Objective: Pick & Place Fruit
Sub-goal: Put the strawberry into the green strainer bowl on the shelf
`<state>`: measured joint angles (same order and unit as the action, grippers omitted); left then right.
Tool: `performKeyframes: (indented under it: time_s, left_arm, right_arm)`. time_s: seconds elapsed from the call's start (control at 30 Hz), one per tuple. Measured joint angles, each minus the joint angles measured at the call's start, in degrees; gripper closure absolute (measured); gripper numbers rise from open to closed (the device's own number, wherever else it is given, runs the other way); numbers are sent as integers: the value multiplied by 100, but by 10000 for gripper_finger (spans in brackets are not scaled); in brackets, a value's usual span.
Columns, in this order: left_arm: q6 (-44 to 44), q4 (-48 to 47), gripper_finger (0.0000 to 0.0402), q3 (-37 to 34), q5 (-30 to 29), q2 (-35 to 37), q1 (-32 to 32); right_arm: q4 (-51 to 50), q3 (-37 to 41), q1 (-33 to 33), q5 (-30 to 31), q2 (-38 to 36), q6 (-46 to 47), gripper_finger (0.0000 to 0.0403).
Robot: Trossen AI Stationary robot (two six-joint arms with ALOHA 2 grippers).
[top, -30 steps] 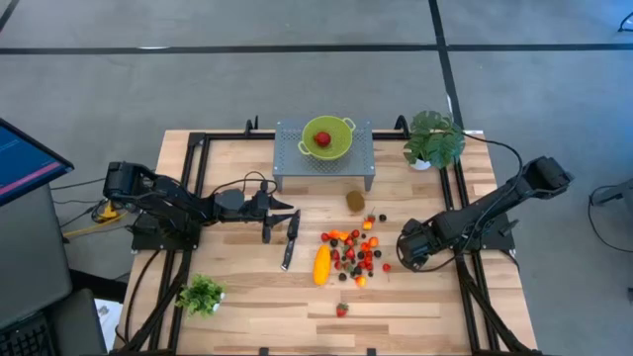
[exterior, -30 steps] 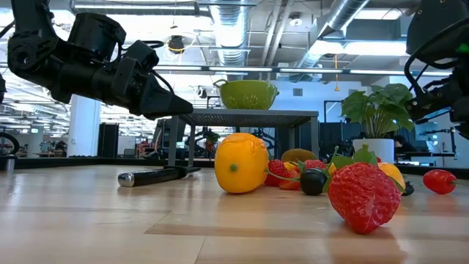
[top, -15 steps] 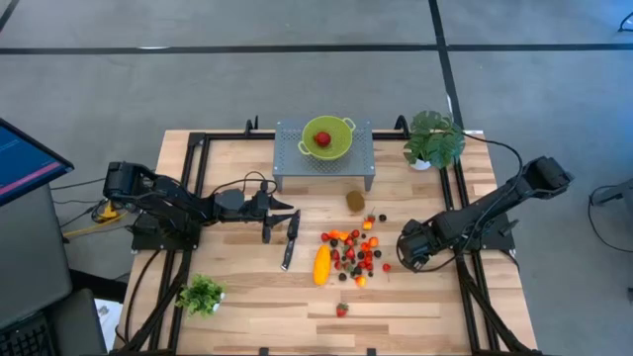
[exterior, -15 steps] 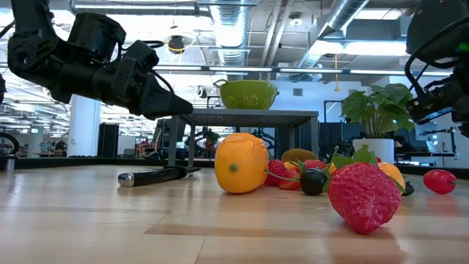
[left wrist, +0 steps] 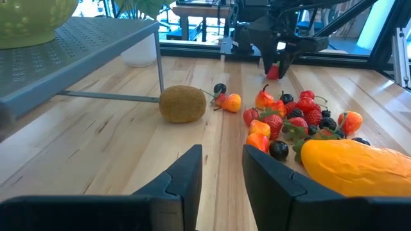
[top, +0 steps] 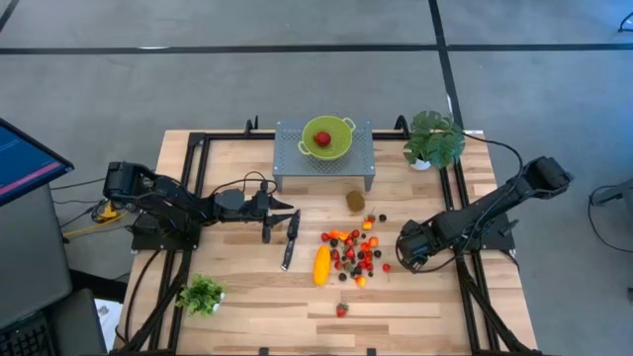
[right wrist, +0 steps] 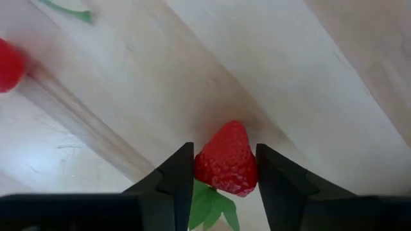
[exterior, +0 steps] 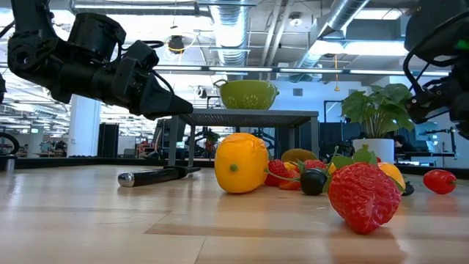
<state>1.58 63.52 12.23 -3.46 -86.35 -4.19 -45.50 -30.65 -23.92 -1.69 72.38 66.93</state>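
The fruit pile (top: 356, 252) lies on the table's middle: small red, orange and dark balls and strawberries. A long yellow-orange fruit (top: 321, 264) rests at its left and a brown kiwi (top: 355, 201) beyond it. A lone strawberry (top: 341, 310) lies near the front edge. My right gripper (top: 404, 249) is at the pile's right side, shut on a strawberry (right wrist: 226, 157). My left gripper (top: 280, 223) hovers open beside the knife (top: 290, 240), left of the pile, its fingers (left wrist: 221, 170) pointing toward the fruit. My right gripper pinches the strawberry by its two sides (right wrist: 199, 163) between both fingers, coming from above and pointing down. The leafy end (right wrist: 209, 202) and the pointed tip face sideways. In the left wrist view the strawberry (left wrist: 273, 71) sits low at the fingertips; I cannot tell whether it is lifted clear.
A grey rack (top: 361, 158) at the far middle carries a green colander (top: 341, 146) with a red fruit (top: 322, 138) inside. Potted plants stand at the far right (top: 433, 138) and near left (top: 201, 294). A loose red ball (top: 386, 267) lies by the right gripper.
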Motion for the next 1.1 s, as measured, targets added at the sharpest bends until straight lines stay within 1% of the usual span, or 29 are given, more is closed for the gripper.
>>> performKeyframes:
  time_s: [0.1,0.2,0.27,0.33,0.47,0.63,0.73,0.8,0.87,1.03,1.1]
  left_arm:
    - [0,-1,296,0,2,0,-1]
    - [0,1,296,0,2,0,-1]
    - [0,0,296,0,2,0,0]
    - [0,0,296,0,4,0,0]
    - [0,-1,296,0,4,0,-1]
    - [0,-1,296,0,7,0,0]
    - [-1,-1,296,0,9,0,0]
    - [-2,1,296,0,22,0,-1]
    - [-1,1,296,0,31,0,-1]
    - [-2,1,296,0,28,0,-1]
    - [0,1,296,0,26,0,0]
  right_arm:
    - [64,0,0,0,0,-22,269]
    - [324,2,-7,0,4,-137,247]
    - [577,2,-5,0,4,-274,240]
    - [928,2,-4,0,4,-461,245]
    - [1800,2,-5,-6,4,-1004,274]
    - [2809,-129,-3,-133,4,-1677,274]
    - [3202,-312,75,-133,4,-2163,260]
    - [3446,-452,209,-131,4,-2537,251]
    - [3636,-613,419,-130,4,-2997,250]
    - [4048,-1104,1208,-131,4,-4208,272]
    - [4169,-1347,1587,-131,4,-4727,272]
